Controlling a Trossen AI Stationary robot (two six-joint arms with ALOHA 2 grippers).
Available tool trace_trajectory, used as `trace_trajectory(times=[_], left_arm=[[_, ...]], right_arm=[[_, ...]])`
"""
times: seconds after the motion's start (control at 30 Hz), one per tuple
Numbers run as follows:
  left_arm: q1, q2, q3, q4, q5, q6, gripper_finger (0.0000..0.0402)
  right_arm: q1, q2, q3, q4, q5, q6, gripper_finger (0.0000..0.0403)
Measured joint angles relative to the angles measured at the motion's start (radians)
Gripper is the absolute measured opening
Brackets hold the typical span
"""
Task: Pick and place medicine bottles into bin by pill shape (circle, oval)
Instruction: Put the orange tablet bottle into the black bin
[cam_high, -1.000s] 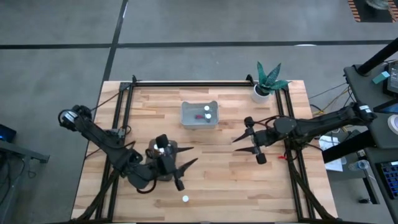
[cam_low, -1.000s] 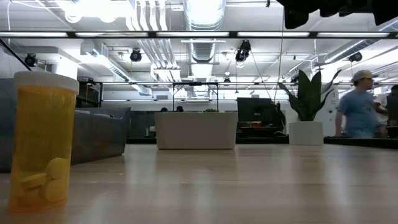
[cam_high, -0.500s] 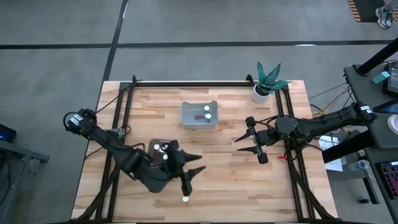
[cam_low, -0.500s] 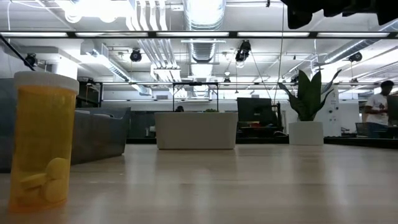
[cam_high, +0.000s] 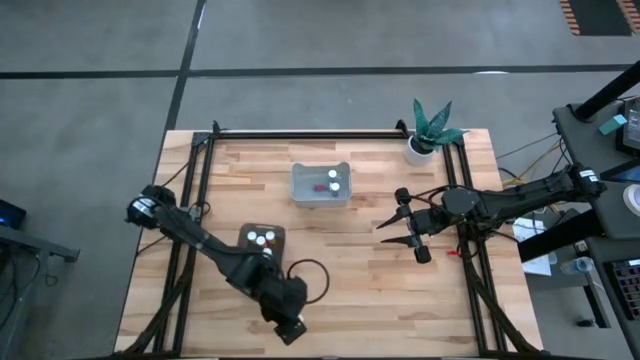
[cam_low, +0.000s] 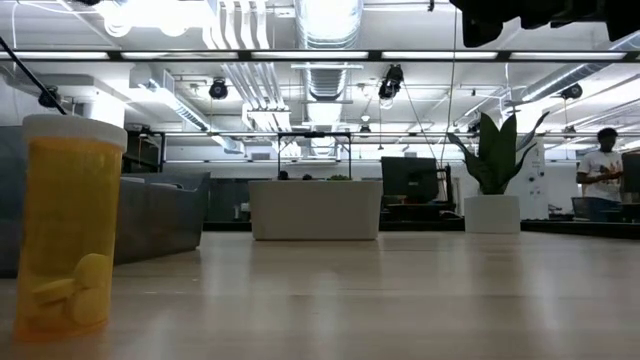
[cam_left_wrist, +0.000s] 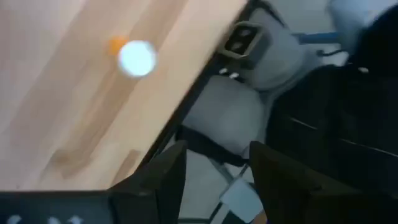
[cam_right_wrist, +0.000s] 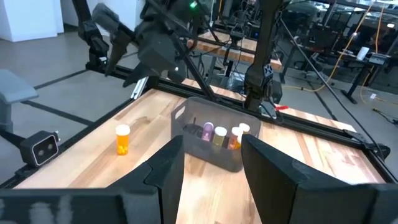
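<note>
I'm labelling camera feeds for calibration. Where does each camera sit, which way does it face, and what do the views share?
High: overhead, looking straight down on the table; both arms show.
Low: at table height, level past the amber bottle into the room; a dark arm part shows at the top.
Left wrist: on the left arm, over the table's edge; the left gripper is open.
Right wrist: on the right arm, facing the dark bin; the right gripper is open.
Shared: the low view and both wrist views show the amber bottle.
</note>
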Motion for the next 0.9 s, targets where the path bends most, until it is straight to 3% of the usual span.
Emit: trace_trajectory(times=[0.17,0.3,0.47,0.63,0.77,0.9], left_arm=[[-0.005,0.046,0.073,-0.046,-0.006,-0.011,0.013],[-0.014,0.095,0.187,-0.092,-0.079,0.037,0.0101],[-0.023,0.196,0.352,-0.311,-0.162,0.122,0.0072],[-0.051,0.287,0.505,-0.521,-0.327,0.305,0.0054],[-0.088,0.318,0.538,-0.574,-0.441,0.417,0.0052],[-0.119,0.347,0.523,-0.578,-0.461,0.515,0.0052]], right_arm=[[-0.001,0.0,0.0,0.0,0.0,-0.004,0.015],[-0.001,0.0,0.0,0.0,0.001,-0.021,0.015],[-0.001,0.0,0.0,0.0,0.001,-0.039,0.015],[-0.001,0.0,0.0,0.0,0.001,-0.045,0.015],[-0.001,0.0,0.0,0.0,0.001,-0.045,0.015],[-0.003,0.0,0.0,0.0,0.002,-0.046,0.015]])
